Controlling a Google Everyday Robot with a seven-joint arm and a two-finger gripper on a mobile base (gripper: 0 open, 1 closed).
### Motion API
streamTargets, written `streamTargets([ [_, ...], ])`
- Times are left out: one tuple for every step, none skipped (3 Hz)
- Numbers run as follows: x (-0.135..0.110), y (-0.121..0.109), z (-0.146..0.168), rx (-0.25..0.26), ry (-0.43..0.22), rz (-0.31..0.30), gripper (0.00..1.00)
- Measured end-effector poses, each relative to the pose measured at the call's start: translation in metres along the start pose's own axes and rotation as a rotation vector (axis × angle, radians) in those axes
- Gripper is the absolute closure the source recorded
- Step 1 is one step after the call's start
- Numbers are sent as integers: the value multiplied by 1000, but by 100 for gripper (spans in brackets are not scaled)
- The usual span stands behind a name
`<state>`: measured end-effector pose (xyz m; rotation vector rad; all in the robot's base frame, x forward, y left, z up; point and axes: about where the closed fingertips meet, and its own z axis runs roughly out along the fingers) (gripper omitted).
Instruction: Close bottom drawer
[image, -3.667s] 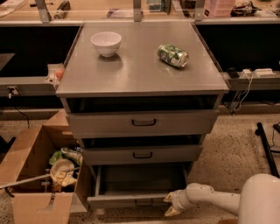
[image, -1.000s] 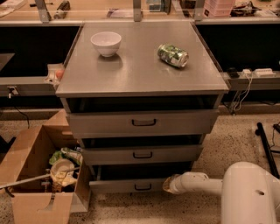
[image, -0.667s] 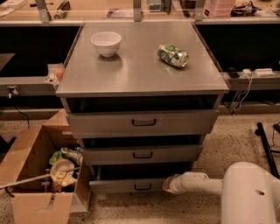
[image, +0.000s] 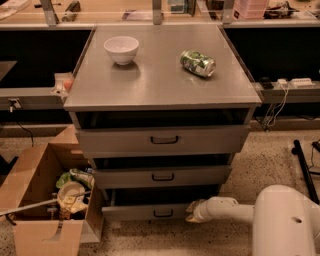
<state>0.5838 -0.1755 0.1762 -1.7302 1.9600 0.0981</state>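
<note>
The claw (image: 192, 212) sits against the right end of the bottom drawer (image: 145, 212), under the surface's (image: 160, 75) front edge, probably to shove it shut. How far open the claw is cannot be told.

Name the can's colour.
The can is green and silver, camera view; end effector at the bottom drawer.

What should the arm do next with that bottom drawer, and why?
Probably a short push straight into the cabinet. A dark gap shows above the front of the bottom drawer, so it may not be fully home, and the gripper sits at that front's right end, seemingly against it.
</note>
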Motion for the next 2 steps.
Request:
streamTargets([
  [0,0,0,0,0,0,0],
  [0,0,0,0,0,0,0],
])
